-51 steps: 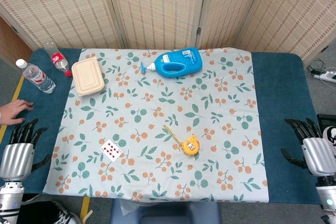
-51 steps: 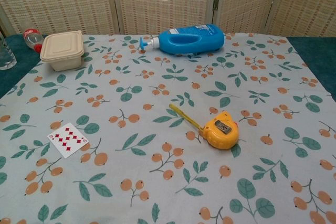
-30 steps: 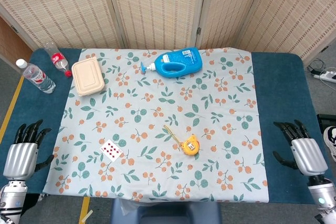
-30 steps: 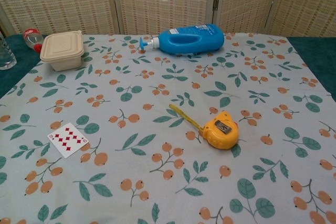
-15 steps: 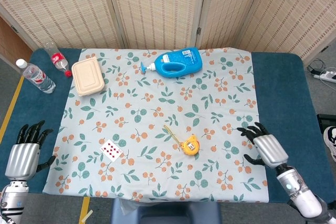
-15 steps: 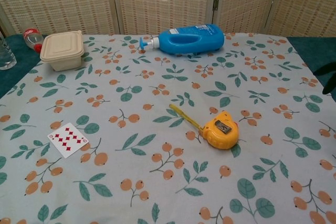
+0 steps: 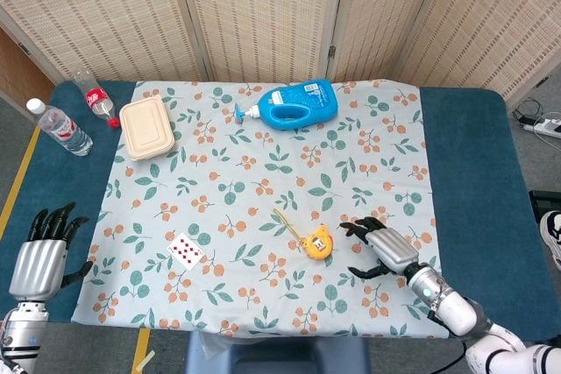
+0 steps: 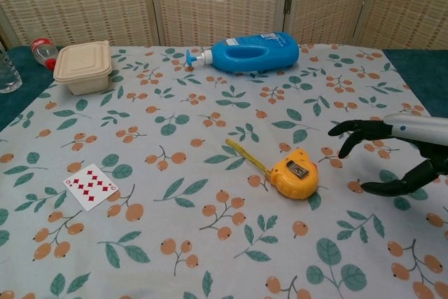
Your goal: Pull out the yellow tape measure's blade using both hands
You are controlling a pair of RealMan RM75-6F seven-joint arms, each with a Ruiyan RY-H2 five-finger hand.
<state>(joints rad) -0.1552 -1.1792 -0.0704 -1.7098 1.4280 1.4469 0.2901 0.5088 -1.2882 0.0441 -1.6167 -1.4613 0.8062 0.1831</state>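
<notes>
The yellow tape measure (image 7: 317, 242) (image 8: 295, 173) lies on the floral cloth near the middle front, with a short length of yellow blade (image 7: 284, 222) (image 8: 246, 156) sticking out to the back left. My right hand (image 7: 383, 249) (image 8: 392, 153) hovers just right of it, fingers spread and curved, holding nothing and apart from the case. My left hand (image 7: 39, 253) stays at the table's front left edge, fingers apart and empty; the chest view does not show it.
A blue detergent bottle (image 7: 298, 102) lies on its side at the back. A beige lunch box (image 7: 145, 128) and two plastic bottles (image 7: 61, 128) are at the back left. A playing card (image 7: 186, 250) lies front left of the tape measure.
My right hand has swept left from the table's right edge across the cloth, ending close beside the tape measure. The left hand has barely moved. The tape measure stays put.
</notes>
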